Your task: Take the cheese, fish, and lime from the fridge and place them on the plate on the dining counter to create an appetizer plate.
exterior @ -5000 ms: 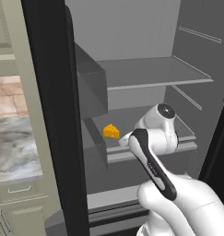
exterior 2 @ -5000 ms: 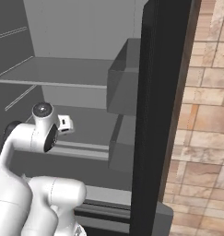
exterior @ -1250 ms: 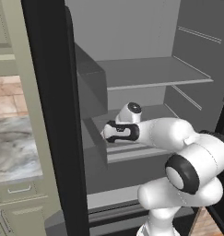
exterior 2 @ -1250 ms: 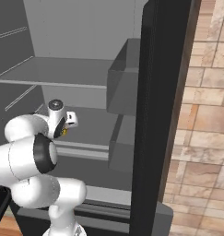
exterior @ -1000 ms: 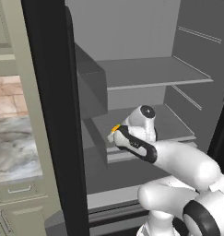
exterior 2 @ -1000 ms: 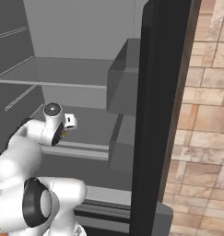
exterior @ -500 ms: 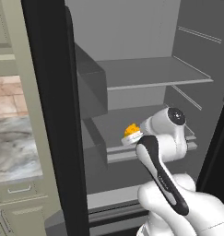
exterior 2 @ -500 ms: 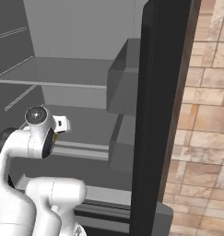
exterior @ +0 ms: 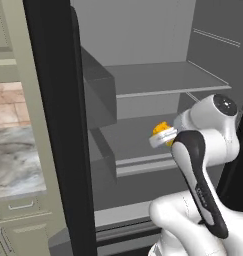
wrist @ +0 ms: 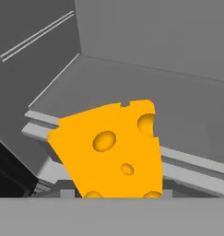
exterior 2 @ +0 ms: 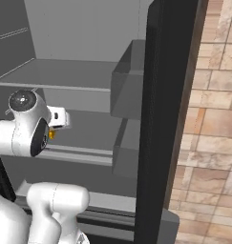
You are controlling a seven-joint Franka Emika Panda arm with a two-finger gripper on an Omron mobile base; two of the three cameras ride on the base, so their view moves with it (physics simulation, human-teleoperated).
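Cheese [wrist: 111, 150]: a flat yellow-orange wedge, smooth and matt, pitted with a few oval holes of differing size and nicked at its top edge; broad at the top, narrowing toward the bottom of the hand view. Held up off the shelf [exterior: 138, 142], in front of the open fridge [exterior: 143, 40]; seen in the left base view [exterior: 161, 129] as a small orange lump poking out beside the white hand, and in the right base view [exterior 2: 51, 135] as a sliver of orange under the hand. Jaws [exterior: 162, 136] set wide apart on the cheese, fingertips partly showing on either side of it.

Fridge: black outer frame, plain grey inside, flat walls without gloss. Thin grey shelves with a paler front lip, boxy grey door bins [exterior 2: 129, 78] with square corners. Thin ribbed lines on the side wall. Beside the fridge, sage cabinet fronts [exterior: 13, 230], a veined marble countertop [exterior: 15, 160], and tan brick wall [exterior 2: 208, 143].
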